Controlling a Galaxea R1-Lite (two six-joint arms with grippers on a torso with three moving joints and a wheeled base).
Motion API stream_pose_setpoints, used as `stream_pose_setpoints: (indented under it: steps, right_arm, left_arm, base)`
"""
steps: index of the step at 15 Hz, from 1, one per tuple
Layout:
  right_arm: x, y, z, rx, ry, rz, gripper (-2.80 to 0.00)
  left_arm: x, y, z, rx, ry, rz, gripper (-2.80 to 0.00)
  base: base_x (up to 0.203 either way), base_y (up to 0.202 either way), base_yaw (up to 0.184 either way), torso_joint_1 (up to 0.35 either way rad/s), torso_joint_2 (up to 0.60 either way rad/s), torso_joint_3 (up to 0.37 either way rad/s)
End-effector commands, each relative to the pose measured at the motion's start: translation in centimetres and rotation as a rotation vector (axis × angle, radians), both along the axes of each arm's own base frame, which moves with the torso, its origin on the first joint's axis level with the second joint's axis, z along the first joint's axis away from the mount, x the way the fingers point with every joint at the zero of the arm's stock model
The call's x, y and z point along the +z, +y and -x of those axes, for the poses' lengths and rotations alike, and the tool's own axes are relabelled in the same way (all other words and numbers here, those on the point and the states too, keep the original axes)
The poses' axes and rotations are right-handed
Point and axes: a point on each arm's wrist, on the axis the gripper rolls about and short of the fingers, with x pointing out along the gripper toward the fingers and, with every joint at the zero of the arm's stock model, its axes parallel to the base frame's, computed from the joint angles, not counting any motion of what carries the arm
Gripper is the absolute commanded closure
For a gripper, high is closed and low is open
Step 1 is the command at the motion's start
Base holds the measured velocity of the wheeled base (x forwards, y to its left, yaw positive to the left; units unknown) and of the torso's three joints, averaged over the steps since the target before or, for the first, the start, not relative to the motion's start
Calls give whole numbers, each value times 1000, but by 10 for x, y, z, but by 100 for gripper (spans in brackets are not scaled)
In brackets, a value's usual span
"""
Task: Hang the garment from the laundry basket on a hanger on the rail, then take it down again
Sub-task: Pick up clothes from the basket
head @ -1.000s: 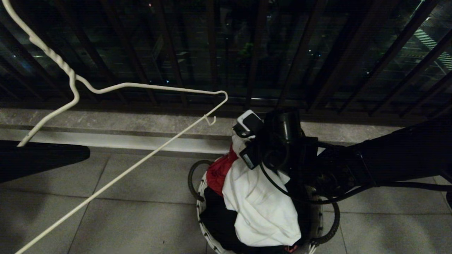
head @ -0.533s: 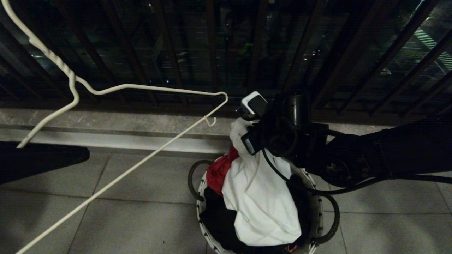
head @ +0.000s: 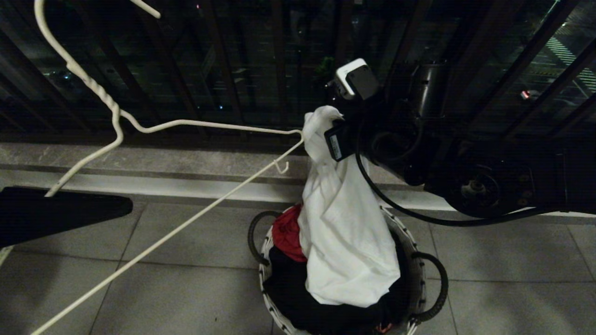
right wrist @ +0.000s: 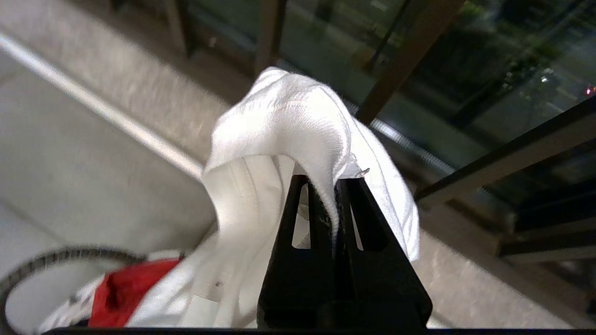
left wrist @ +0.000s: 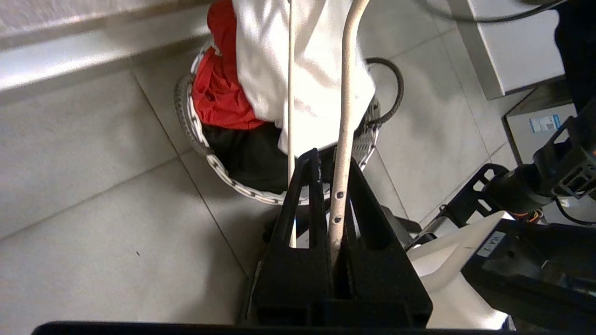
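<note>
Above the laundry basket point(head: 421, 279), right pincer point(right wrist: 331, 184) has lifted the garment point(head: 344, 232) higher.

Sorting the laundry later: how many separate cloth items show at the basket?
3: white garment held up by the right gripper; red cloth beside it; black cloth beneath. More may be buried.

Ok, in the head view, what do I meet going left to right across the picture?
Left arm → white wire hanger → red cloth in the laundry basket → white T-shirt lifted by the right pincer → right arm.
</note>
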Motion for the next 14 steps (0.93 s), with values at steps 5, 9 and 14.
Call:
stream_pose_setpoints:
  steps: [5, 9, 14]
  right_arm:
    - [38, -2, 12, 8, -95, -76, 0]
    - [34, 9, 22, 45, -58, -101, 0]
    - [-37, 4, 29, 44, 196, 102, 0]
  left_arm:
    - [-5, -19, -15, -68, 53, 73, 0]
    - [-4, -20, -16, -46, 29, 99, 0]
    - [7, -8, -3, 124, -79, 78, 0]
  base:
    - [0, 0, 0, 0, 0, 0]
    - [0, 0, 0, 0, 0, 0]
    - [0, 0, 0, 0, 0, 0]
